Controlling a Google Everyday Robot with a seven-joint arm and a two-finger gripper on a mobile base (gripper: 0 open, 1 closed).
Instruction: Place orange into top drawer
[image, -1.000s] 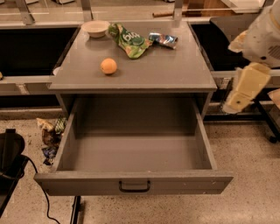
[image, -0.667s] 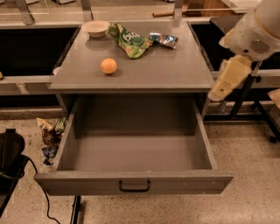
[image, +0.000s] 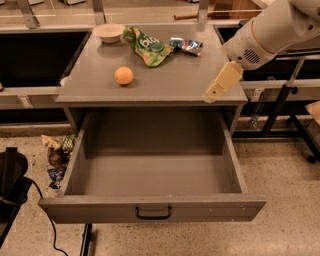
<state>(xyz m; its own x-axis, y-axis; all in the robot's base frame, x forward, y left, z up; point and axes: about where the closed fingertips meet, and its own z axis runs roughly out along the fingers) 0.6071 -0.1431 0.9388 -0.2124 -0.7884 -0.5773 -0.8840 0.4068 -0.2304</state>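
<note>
The orange (image: 123, 76) is small and round and lies on the left-middle of the grey cabinet top (image: 175, 75). Below it the top drawer (image: 100, 210) is pulled fully out, wide and deep, with nothing inside and a small black handle (image: 153, 213) at the centre of its front panel. My gripper (image: 218, 86) is cream-coloured and hangs from the white arm (image: 272, 30) over the right front corner of the cabinet top. It is well to the right of the orange, apart from it, and holds nothing that shows.
A cream bowl (image: 108, 32), a green snack bag (image: 147, 45) and a blue-silver can (image: 186, 45) lie at the back of the cabinet top. Litter (image: 57, 155) lies on the floor left of the drawer. Black gear with a cable (image: 10, 185) stands lower left. Metal frame legs (image: 290, 100) stand at the right.
My arm and gripper have swung left, from beside the cabinet's right side to over its right front corner. The orange and the drawer have not moved.
</note>
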